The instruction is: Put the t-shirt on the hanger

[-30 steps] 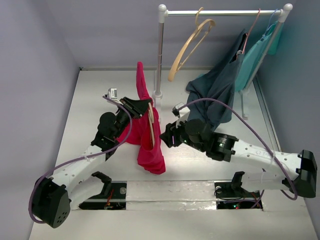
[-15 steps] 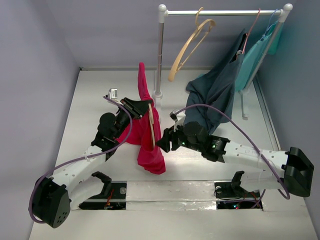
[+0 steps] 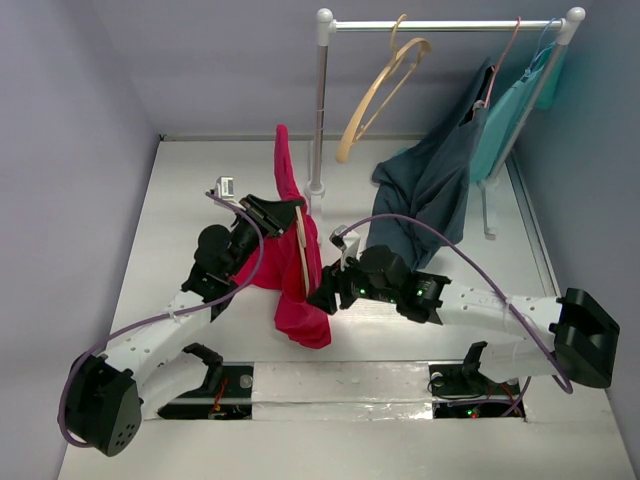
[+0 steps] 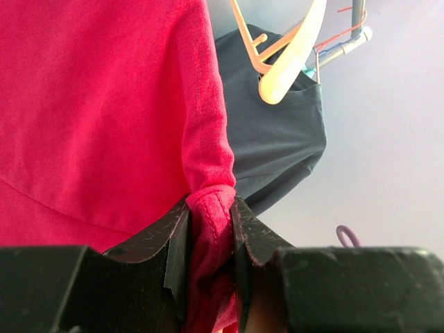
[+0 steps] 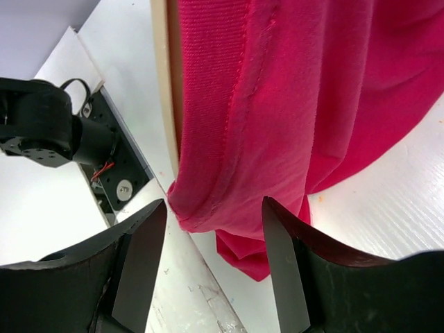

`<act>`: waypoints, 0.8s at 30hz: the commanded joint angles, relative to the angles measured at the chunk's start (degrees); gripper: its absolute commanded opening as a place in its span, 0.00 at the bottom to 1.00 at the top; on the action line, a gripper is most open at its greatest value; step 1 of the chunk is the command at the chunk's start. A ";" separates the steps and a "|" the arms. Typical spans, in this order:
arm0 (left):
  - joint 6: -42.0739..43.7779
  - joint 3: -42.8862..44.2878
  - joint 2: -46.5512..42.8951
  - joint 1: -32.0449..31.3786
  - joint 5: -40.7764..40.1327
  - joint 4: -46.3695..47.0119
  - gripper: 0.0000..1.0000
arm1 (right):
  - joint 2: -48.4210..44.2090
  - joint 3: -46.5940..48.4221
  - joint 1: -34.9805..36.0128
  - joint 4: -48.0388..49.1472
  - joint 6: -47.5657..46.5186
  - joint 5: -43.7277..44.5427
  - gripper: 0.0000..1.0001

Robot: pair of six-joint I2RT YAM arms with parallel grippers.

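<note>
The crimson t-shirt (image 3: 300, 290) hangs in a bunched column over a pale wooden hanger (image 3: 302, 255) at the table's middle. My left gripper (image 3: 278, 212) is shut on a fold of the t-shirt (image 4: 104, 104), red cloth pinched between its jaws (image 4: 211, 222), and holds it up. My right gripper (image 3: 322, 296) is open right beside the shirt's lower part. In the right wrist view the open gripper (image 5: 214, 205) has the shirt's bottom hem (image 5: 277, 90) between its tips, not pinched, with the hanger's tan edge (image 5: 161, 69) at the left.
A clothes rail (image 3: 445, 25) on a white post (image 3: 320, 110) stands at the back. It carries a second wooden hanger (image 3: 380, 95), a thin pink hanger (image 3: 505, 60), a navy garment (image 3: 430, 185) and a teal garment (image 3: 510, 120).
My right arm has moved left and forward, bringing its open gripper up to the shirt's lower part. The left arm and the shirt have stayed in place.
</note>
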 commanded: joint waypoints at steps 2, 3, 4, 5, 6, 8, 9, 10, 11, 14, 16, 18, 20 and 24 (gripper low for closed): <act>-0.66 1.11 -0.07 0.57 0.93 5.22 0.00 | -0.88 1.05 -0.08 0.95 -0.04 -1.98 0.63; -0.92 1.29 0.10 0.57 1.11 5.66 0.00 | -0.44 1.05 0.44 0.95 -0.04 -2.07 0.63; -1.01 1.29 0.28 0.57 1.28 5.93 0.00 | 0.43 1.31 0.44 1.38 0.04 -2.33 0.63; -1.27 1.29 0.63 0.57 1.55 6.19 0.00 | 0.87 1.49 0.44 1.65 0.04 -2.51 0.61; -1.36 1.20 0.72 0.57 1.72 6.37 0.00 | 1.40 1.67 0.44 1.91 0.13 -2.59 0.60; -1.71 1.02 0.81 0.57 1.90 6.54 0.00 | 2.37 2.11 0.44 3.05 0.22 -2.51 0.55; -1.89 0.85 0.81 0.57 1.90 6.63 0.00 | 2.63 2.28 0.44 3.58 0.22 -2.25 0.52; -1.89 0.76 0.55 0.57 1.90 6.54 0.00 | 2.81 2.63 0.44 3.84 0.13 -1.63 0.49; -1.98 0.59 0.46 0.57 1.90 6.63 0.00 | 2.99 2.81 0.44 4.02 0.13 -1.37 0.47; -2.24 0.23 0.28 0.57 2.34 6.54 0.00 | 3.34 3.77 0.44 4.28 -0.13 -0.84 0.38; -2.07 0.06 0.28 0.57 2.43 6.20 0.00 | 3.52 4.65 0.44 4.63 -0.22 -0.75 0.35; -1.63 -0.38 -0.24 0.57 1.81 5.23 0.00 | 2.29 4.48 0.44 5.42 0.39 0.30 0.30; -1.54 -0.82 -0.07 0.57 1.90 5.23 0.00 | 1.76 4.92 0.44 5.43 0.48 1.71 0.30; -1.72 -1.26 0.54 0.57 2.95 5.14 0.00 | 2.37 8.16 0.44 3.15 -0.48 3.55 0.29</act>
